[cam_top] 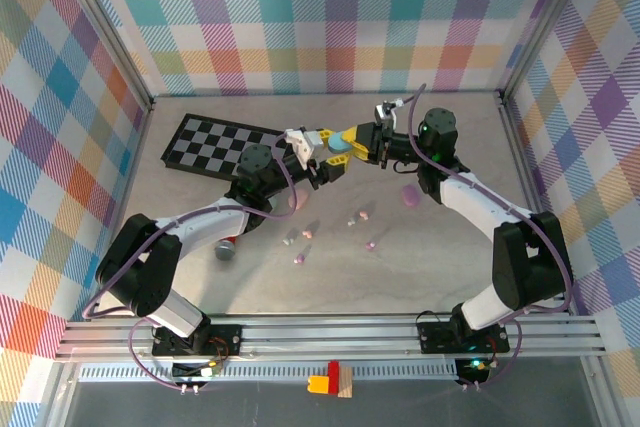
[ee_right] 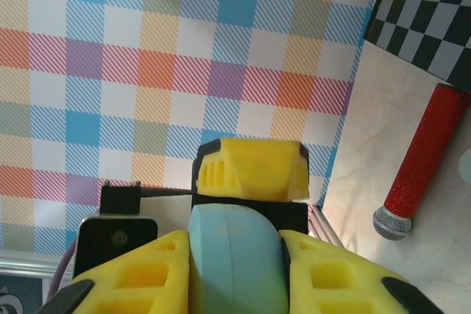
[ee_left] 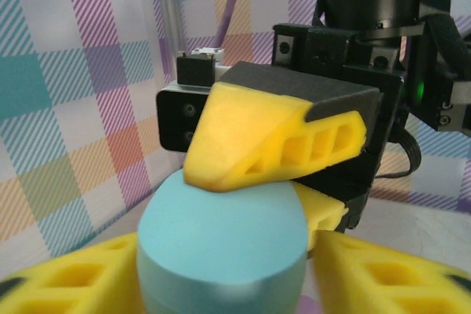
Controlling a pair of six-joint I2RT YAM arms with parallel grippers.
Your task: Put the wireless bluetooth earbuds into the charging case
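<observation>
Mid-air over the grey table (cam_top: 470, 177), far centre, the right gripper (ee_right: 237, 270) is clenched on a pale blue pebble-shaped plastic case (ee_left: 221, 226), yellow fingers tight on both sides. The left gripper (ee_left: 224, 284) flanks it from the opp. side; can't tell if it's gripping. The tiny pastel plastic earbuds (cam_top: 352, 219) lie loose on the tabletop, approx 6 o'clock from the case.
</observation>
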